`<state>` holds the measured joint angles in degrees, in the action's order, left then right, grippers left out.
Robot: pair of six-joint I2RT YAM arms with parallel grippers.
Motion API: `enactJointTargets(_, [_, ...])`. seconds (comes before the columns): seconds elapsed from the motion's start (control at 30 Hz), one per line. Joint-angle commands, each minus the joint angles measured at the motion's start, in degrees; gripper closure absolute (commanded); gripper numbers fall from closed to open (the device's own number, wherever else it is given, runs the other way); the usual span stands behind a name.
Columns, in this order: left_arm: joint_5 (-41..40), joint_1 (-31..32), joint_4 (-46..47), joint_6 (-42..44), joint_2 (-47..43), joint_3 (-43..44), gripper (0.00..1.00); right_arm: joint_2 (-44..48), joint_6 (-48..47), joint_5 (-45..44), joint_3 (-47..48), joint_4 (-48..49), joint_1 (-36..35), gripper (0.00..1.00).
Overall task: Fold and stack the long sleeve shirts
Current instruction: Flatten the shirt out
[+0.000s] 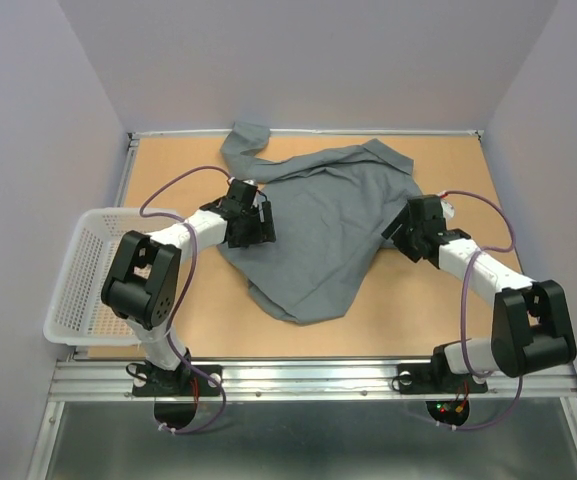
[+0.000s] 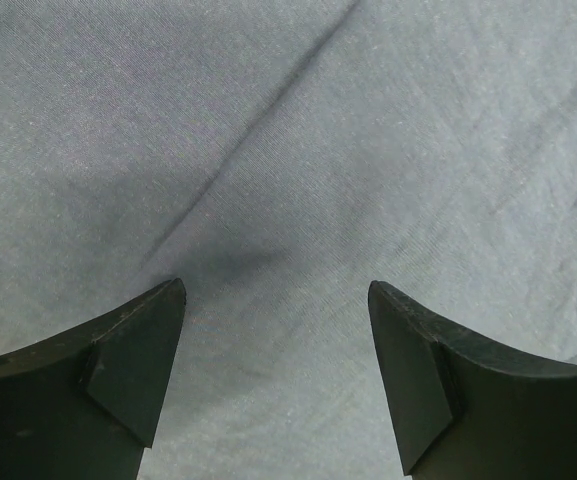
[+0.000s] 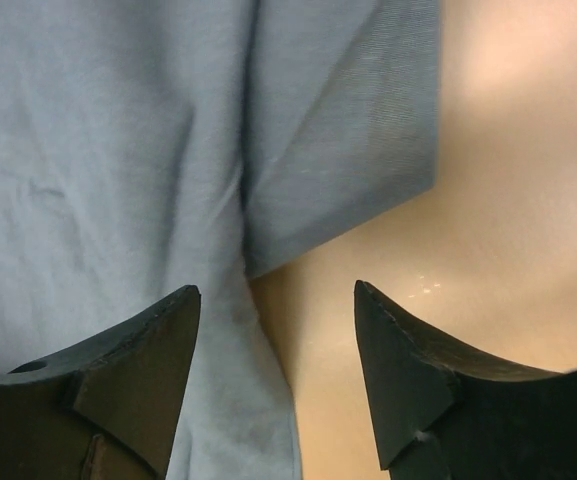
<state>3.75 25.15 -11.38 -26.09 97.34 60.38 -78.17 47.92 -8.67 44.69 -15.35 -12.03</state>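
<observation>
Overhead, one edge of grey shirt hidden under left fingers.

The work area is a tan wooden bench enclosed on three sides by plain pale lilac-grey walls at the back, left and right. An aluminium rail runs along its near edge, with a grey metal sheet below. Lighting is soft and even; a white mesh basket overhangs the bench's left edge.
</observation>
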Motion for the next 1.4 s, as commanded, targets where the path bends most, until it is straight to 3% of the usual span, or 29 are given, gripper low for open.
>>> enactJointTargets(0.0, [-2.3,0.2,2.1,-0.4,1.8,0.0,0.16,2.2,6.1,-8.9,-3.6,4.2,1.4,0.34])
enactJointTargets(0.67, [-6.4,0.1,1.3,-0.4,4.6,-1.3,0.18,-13.0,8.4,-2.3,-0.7,13.2,4.2,0.28])
enactJointTargets(0.73, [-6.6,0.1,1.1,-0.3,4.7,-1.3,0.18,-14.5,8.2,-1.9,0.2,13.7,4.2,0.35])
enactJointTargets(0.87, [-7.5,-0.4,0.7,0.0,5.3,-1.0,0.18,-15.2,6.5,-2.1,1.7,13.8,4.3,0.76])
enactJointTargets(0.9, [-7.3,-0.8,0.7,0.1,5.4,-1.0,0.18,-13.3,5.2,-2.2,2.2,13.5,4.2,0.92])
enactJointTargets(0.93, [-7.0,-1.2,0.7,0.1,5.6,-0.8,0.18,-12.0,2.0,-3.2,3.1,12.5,4.3,0.98])
enactJointTargets(1.17, [-9.5,-6.0,-2.3,2.2,6.9,1.8,0.19,-1.1,-13.8,-19.2,23.4,-14.4,4.6,0.99])
enactJointTargets(1.37, [-10.8,-7.3,-3.9,3.3,8.4,3.3,0.2,4.7,-22.0,-24.6,39.7,-26.5,4.6,0.99])
